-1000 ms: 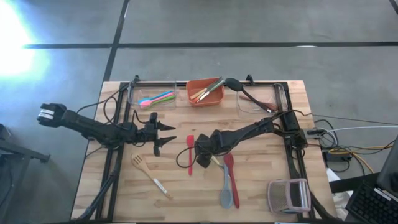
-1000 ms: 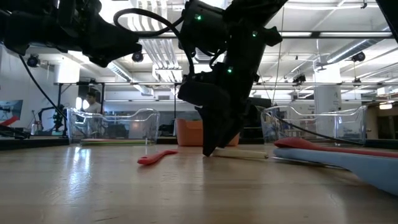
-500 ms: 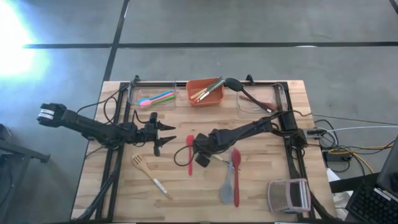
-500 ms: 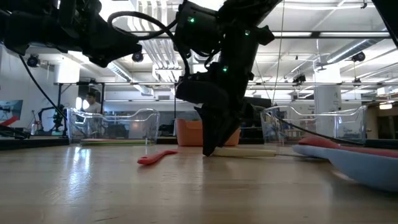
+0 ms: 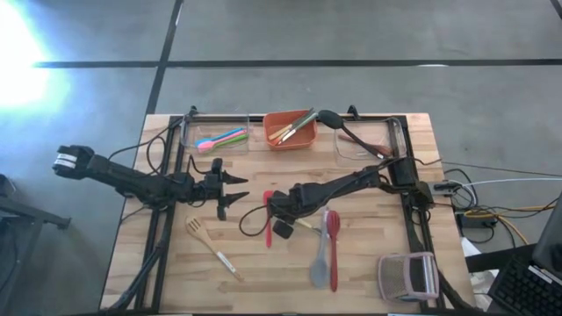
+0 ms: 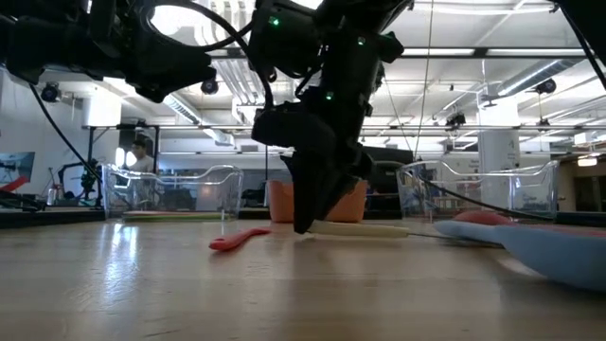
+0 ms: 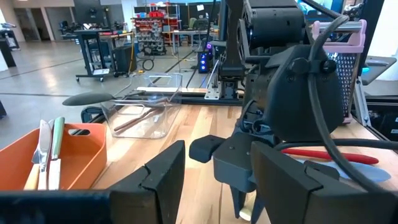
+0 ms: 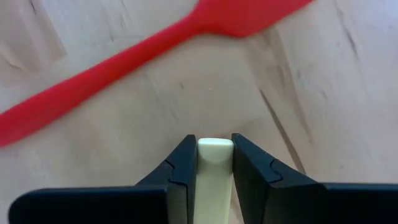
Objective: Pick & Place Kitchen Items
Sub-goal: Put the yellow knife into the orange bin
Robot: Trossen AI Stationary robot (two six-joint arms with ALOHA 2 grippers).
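Right gripper [image 8: 214,163] pinches cream utensil handle [image 8: 214,152] at its tip; handle may pivot or slip on lifting.

Left gripper [image 5: 235,198] spread, idle.

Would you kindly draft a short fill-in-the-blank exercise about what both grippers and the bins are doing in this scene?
1. The right gripper is shut on a pale ____ handle.
2. The orange bin stands ____ the two clear bins.
3. The left gripper hangs open and holds ____.
4. The red spatula lies flat on the ____.

Missing words: cream; between; nothing; table
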